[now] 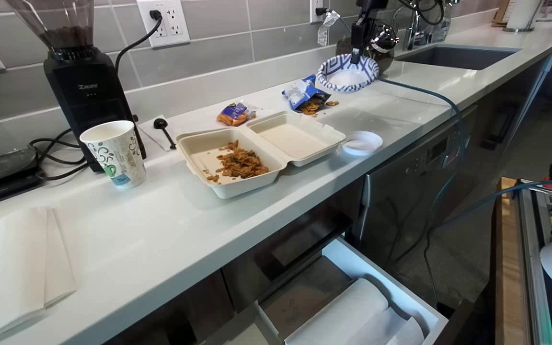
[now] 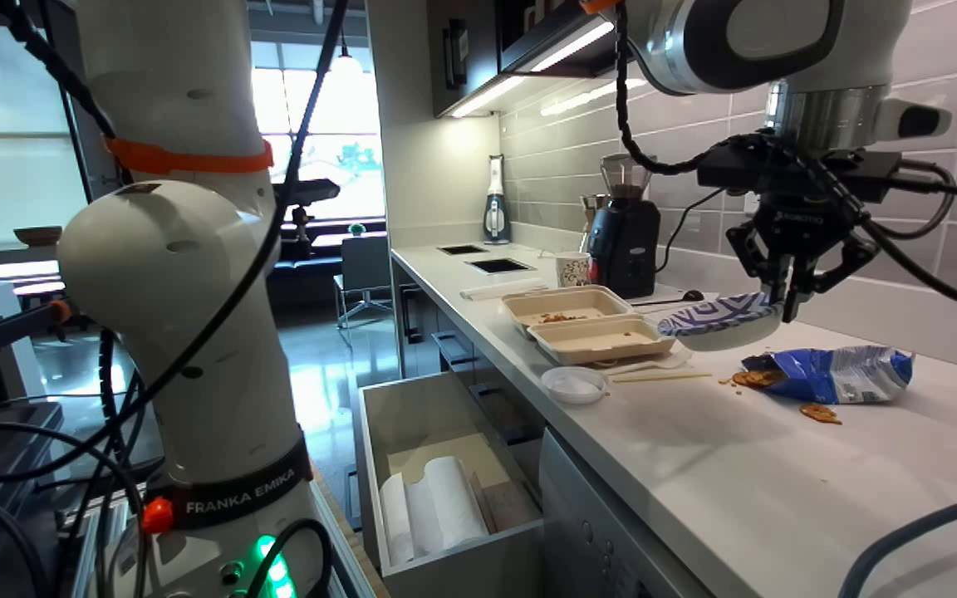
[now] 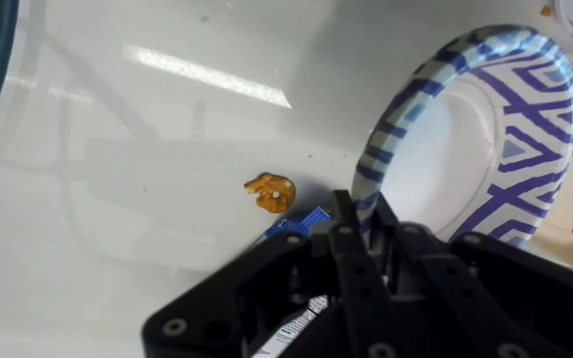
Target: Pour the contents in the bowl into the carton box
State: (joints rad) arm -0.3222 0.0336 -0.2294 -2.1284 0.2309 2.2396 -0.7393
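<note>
The gripper [image 3: 363,205] has the bowl [image 3: 458,149] pinched by one side above the counter [image 1: 127,235]; food [image 1: 241,162] is in the box [image 1: 291,140]. Lowering here, that snack bag [image 2: 844,378] nearby could catch and tip it lol.

In an exterior view, you face a blown-out window [image 2: 355,120] at upper left and bright under-cabinet light strips [image 2: 573,46] upper centre; your wrist view's countertop [image 3: 117,199] carries upper-left glare and soft shadows.
</note>
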